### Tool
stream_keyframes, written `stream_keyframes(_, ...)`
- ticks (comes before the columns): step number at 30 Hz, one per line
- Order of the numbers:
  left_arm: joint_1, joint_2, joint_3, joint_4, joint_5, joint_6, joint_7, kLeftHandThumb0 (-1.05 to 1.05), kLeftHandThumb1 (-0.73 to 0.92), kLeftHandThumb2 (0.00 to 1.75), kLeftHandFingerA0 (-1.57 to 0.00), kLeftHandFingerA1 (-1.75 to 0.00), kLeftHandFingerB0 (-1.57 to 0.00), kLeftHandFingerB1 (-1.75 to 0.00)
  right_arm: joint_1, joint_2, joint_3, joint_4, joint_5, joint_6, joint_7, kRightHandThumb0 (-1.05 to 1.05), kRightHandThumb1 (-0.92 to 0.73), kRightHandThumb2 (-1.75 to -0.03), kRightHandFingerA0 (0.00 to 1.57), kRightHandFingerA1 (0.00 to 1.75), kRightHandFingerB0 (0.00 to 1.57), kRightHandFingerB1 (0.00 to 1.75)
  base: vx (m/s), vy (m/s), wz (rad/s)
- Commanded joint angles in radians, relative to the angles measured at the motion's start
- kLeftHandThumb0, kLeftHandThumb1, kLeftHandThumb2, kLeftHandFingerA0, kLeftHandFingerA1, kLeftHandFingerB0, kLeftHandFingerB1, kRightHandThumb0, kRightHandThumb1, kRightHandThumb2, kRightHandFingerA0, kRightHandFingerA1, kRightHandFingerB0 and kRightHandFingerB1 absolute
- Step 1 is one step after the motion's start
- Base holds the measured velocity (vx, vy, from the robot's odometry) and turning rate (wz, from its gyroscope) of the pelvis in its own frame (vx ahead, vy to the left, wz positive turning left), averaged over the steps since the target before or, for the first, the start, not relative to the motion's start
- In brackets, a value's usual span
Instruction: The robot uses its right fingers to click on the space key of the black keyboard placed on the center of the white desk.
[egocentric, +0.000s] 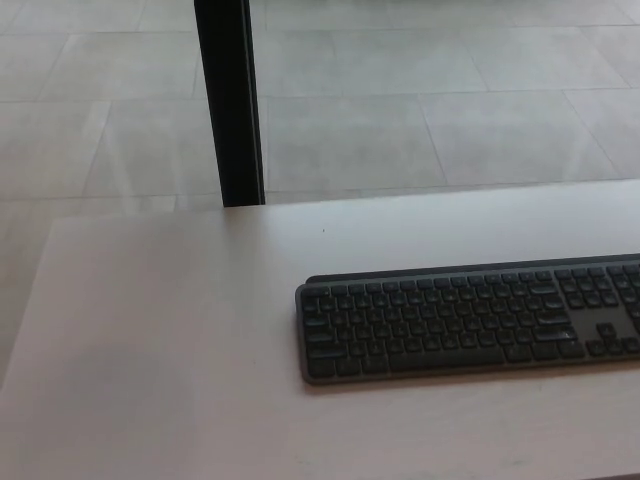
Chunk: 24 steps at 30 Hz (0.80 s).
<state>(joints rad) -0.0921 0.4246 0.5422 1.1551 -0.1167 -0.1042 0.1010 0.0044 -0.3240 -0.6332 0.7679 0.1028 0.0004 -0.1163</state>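
Black keyboard (470, 320) lying flat on the white desk (180, 340), seen from the head camera. Running off the picture's right edge, so its far end out of sight. Near the desk's far edge rather than the near one, with a broad bare stretch of desktop to its left and in front. Beyond it, a dark upright post (230, 100) rising from behind the desk's back edge, against a pale tiled floor (420, 110).

Neither robot hand in view; no telling whether fingers are spread or closed. No arm, no person anywhere in frame.

Space key (437, 358) judged to be the long bar in the keyboard's nearest row, roughly midway along the visible part, though blur makes its exact ends hard to pick out. Task apparently not yet begun.

Keyboard likely slim, rigid and fairly light, liable to skate on the smooth desktop if pushed sideways. Keys probably shallow and springy, needing only a light tap. No grasping called for: best contact a single right fingertip, straight down onto the middle of the bar. Thick fingers a risk to the neighbouring keys just behind the bar.
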Motion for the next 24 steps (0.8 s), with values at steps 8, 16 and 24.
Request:
stream_keyframes(8, -0.053, 0.053, 0.132, 0.086, -0.116, -0.041, 0.072, -0.59, 0.42, 0.75, -0.96, -1.37, -0.70, -0.66, -0.028, -0.038, -0.182, -0.026, 0.139, 0.028, -0.116, -0.41, -0.32, -0.84, 1.42, 1.42, 0.53, 0.68, 0.00, 0.000, 0.00)
stream_keyframes(16, -0.052, 0.054, 0.117, 0.088, -0.121, -0.053, 0.074, -0.52, 0.52, 0.57, -0.92, -1.27, -0.72, -0.56, -0.106, -0.135, -0.248, 0.035, 0.184, 0.050, -0.216, -0.43, -0.35, -0.89, 1.43, 1.41, 0.47, 0.69, 0.00, 0.000, 0.00)
stream_keyframes(24, -0.048, 0.056, 0.113, 0.090, -0.133, -0.059, 0.073, -0.53, 0.52, 0.57, -0.89, -1.30, -0.68, -0.54, -0.228, -0.190, -0.262, -0.027, 0.224, 0.061, -0.228, -0.44, -0.54, -0.58, 0.96, 0.77, 0.52, 0.53, 0.00, 0.000, 0.00)
